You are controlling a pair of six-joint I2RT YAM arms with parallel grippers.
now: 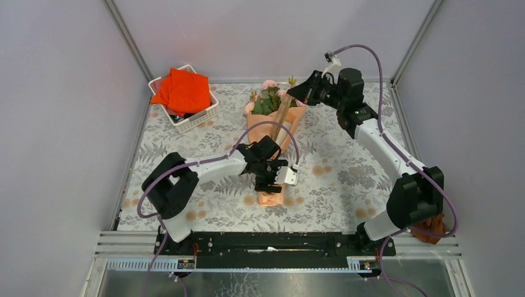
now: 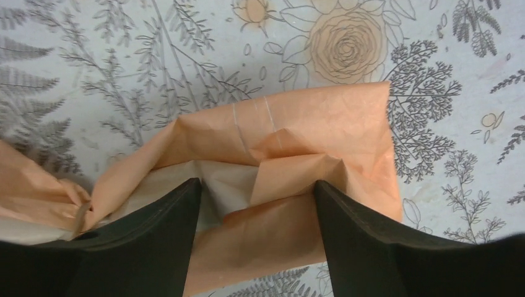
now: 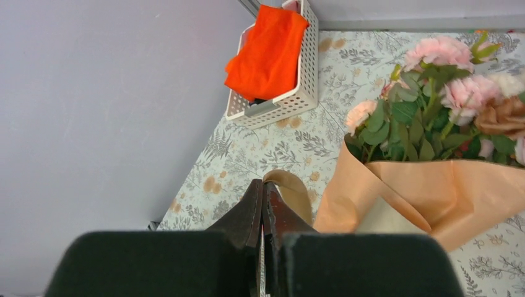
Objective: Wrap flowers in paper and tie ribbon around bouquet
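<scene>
no readable text anywhere, none on the paper (image 2: 322,124), basket (image 1: 195,119) or floral table cover (image 1: 347,179)

A white perforated plastic basket (image 1: 199,117) sits in the upper left of the overhead view, on a pale tablecloth (image 1: 347,179) printed with grey ferns and tan roses. A folded bright orange-red cloth (image 1: 182,90) fills the basket, with something dark just showing beneath it. A rust-brown cloth (image 1: 436,226) lies at the lower right, partly hidden. Plain grey walls (image 1: 56,124) surround the table.
</scene>
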